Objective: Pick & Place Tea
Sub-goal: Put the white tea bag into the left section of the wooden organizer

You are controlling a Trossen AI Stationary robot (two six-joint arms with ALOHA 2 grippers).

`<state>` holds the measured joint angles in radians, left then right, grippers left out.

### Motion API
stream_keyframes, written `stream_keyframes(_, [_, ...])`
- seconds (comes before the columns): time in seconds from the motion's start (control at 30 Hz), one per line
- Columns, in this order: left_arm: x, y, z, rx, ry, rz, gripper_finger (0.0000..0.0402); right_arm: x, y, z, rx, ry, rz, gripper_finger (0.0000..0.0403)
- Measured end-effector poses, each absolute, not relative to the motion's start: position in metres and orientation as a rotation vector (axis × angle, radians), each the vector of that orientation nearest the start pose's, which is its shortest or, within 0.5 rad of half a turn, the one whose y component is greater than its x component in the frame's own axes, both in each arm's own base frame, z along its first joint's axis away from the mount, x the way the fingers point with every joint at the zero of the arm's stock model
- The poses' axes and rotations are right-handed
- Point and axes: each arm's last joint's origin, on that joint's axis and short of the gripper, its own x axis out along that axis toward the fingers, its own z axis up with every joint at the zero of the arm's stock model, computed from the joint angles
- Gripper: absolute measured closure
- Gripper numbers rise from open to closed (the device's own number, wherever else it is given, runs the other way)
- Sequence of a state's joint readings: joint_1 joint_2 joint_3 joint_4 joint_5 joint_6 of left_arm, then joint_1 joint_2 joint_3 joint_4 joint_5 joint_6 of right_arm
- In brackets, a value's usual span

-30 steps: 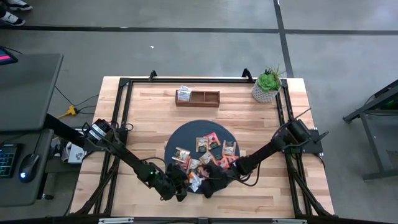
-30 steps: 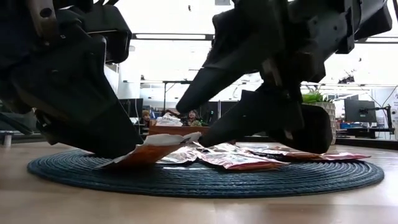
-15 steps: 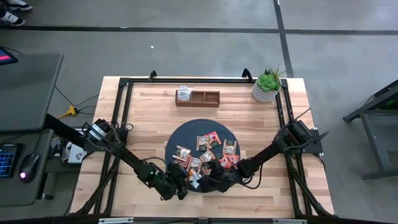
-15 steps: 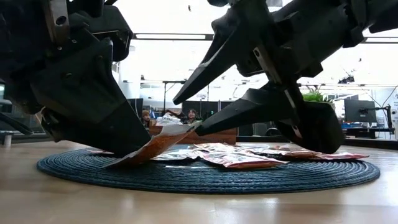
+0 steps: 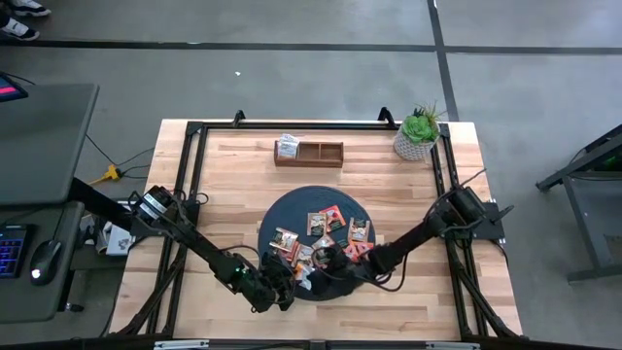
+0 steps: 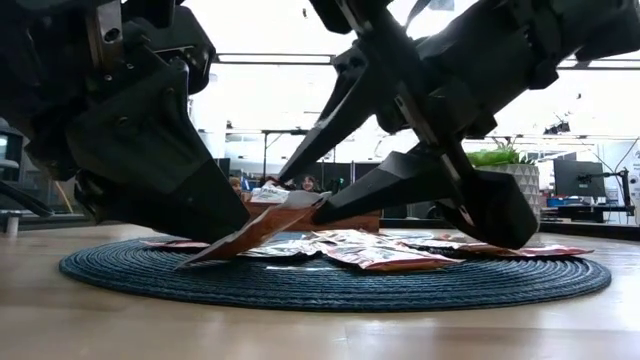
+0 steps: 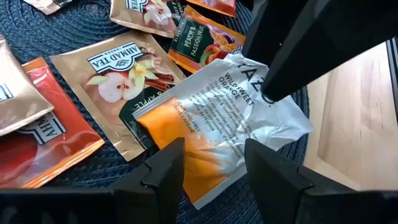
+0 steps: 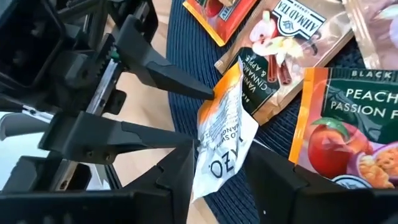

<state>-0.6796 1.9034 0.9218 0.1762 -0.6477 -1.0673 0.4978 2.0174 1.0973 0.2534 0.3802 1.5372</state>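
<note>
An orange-and-white tea sachet stands tilted over the near edge of the dark round mat. My left gripper is open at its orange end. My right gripper, coming from the right, is open, with one finger above and one below the raised white end. Several other sachets lie flat on the mat. My left gripper is open across the sachet's width, a finger on each side edge at the orange end. It comes slanting down from the table's left. The sachet is bowed and crumpled, with a low corner on the mat and the white end raised. My right gripper's lower fingertip touches the raised white end of the sachet, coming slanting down from the table's right. The upper finger stands clear above it. Whether the white end rests on the lower fingertip, I cannot tell.
A wooden box with a few sachets in its left compartment stands at the far middle of the table. A potted plant is in the far right corner. Bare wood lies left and right of the mat.
My right gripper has rolled, so one finger now stands above the other, and has come slightly toward the far edge to the sachet's white end. The sachet's raised end stands a little higher and steeper than before, with its low corner still on the mat.
</note>
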Motion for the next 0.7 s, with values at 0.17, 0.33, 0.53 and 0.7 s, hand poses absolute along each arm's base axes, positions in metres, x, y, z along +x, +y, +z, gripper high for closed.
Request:
stream_keyframes(0.17, [0.2874,-0.2097,0.1175,-0.519,0.562,0.292,0.0236,0.3617,0.1815,0.1241,1.195,0.564,-0.347,0.0325])
stream_keyframes(0.33, [0.2875,-0.2102,0.1178,-0.523,0.566,0.285,0.0236,0.3614,0.1827,0.1239,1.151,0.598,-0.309,0.0395])
stream_keyframes(0.53, [0.2877,-0.2104,0.1180,-0.517,0.567,0.278,0.0236,0.3615,0.1823,0.1232,1.105,0.644,-0.265,0.0399])
stream_keyframes(0.7, [0.2893,-0.2130,0.1213,-0.537,0.569,0.227,0.0236,0.3620,0.1828,0.1236,1.075,0.673,-0.216,0.0401])
